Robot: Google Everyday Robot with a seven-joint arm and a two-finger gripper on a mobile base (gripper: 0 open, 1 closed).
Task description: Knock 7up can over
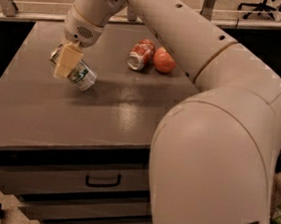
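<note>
The 7up can point(84, 77), white and silver with a green logo, is tilted far over at the left of the grey cabinet top point(120, 117), its lower end at or just above the surface. My gripper point(63, 63) comes down from above. Its tan fingers point(68, 60) sit on both sides of the can's upper end and are opening. The can's middle is hidden behind the front finger.
An orange-red soda can point(140, 54) lies on its side at the back of the top, touching an orange fruit point(164, 60). My arm's large white links point(216, 157) fill the right side. The cabinet has drawers point(102, 180) in front. A rail point(30, 16) runs behind.
</note>
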